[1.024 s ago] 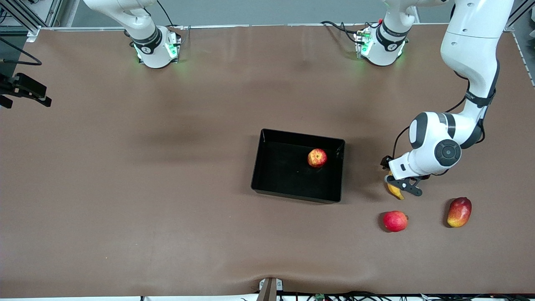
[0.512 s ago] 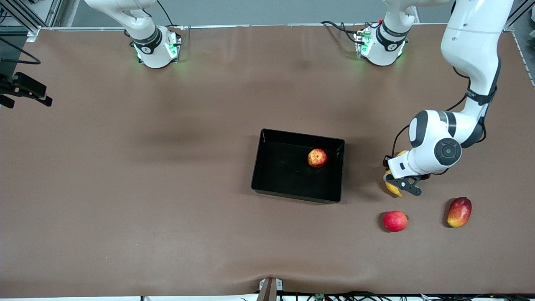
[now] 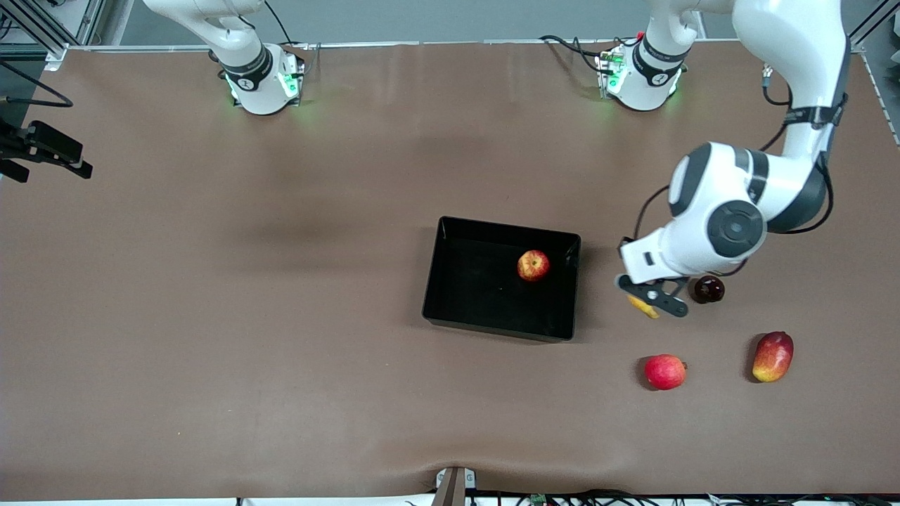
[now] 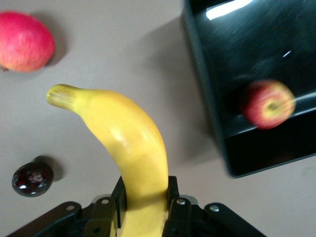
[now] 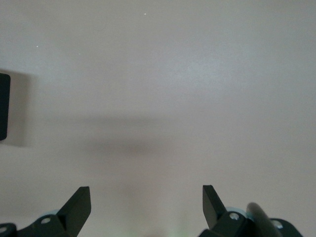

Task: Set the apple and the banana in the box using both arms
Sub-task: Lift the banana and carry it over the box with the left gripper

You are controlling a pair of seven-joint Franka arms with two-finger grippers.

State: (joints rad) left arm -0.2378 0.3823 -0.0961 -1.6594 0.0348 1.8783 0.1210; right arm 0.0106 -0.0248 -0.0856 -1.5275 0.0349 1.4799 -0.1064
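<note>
The black box sits mid-table with the apple inside it, near the wall at the left arm's end. My left gripper is shut on the yellow banana and holds it above the bare table just beside the box, toward the left arm's end. In the left wrist view the banana sticks out from between the fingers of the left gripper, with the box and the apple beside it. My right gripper is open and empty over bare table.
A small dark red round fruit lies on the table under the left arm. A pinkish-red round fruit and a red-yellow mango lie nearer the front camera. The pinkish fruit and the dark fruit also show in the left wrist view.
My left gripper has risen with the banana and moved toward the box. The dark red fruit, hidden under the arm before, now shows. The right arm has barely moved.
</note>
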